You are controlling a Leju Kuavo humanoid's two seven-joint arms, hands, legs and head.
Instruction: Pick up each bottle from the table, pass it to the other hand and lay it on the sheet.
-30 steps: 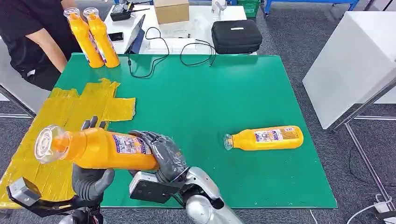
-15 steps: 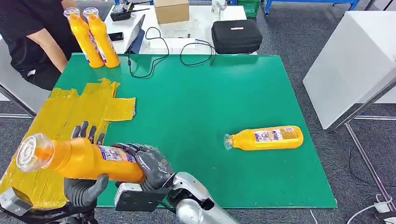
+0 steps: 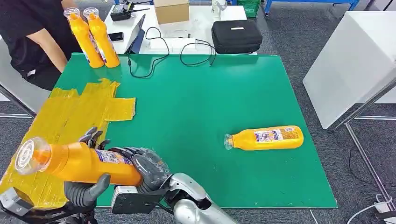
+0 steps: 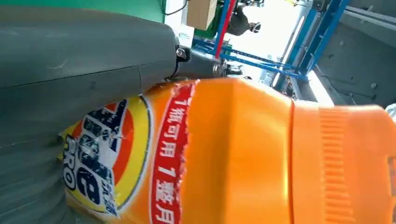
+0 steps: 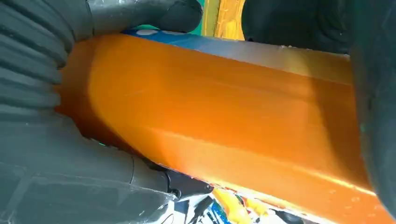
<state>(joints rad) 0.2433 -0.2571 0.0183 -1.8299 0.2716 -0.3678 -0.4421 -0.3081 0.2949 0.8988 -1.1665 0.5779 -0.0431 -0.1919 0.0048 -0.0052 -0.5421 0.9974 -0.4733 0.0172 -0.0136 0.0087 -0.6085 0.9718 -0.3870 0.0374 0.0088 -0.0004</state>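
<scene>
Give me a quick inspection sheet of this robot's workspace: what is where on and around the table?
Surface: green table with a yellow sheet on its left side.
Job's things: held bottle above the sheet's near end; lying bottle on the green at right; two upright bottles at the far left corner.
Clutter: black cable loops on the green at the far edge.
Hands: left hand under the held bottle, right hand gripping its base.
Cables: black cable over the far edge.
Surroundings: person, black case, cardboard box.

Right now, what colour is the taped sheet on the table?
Yellow sheet, best seen in head view.
</scene>
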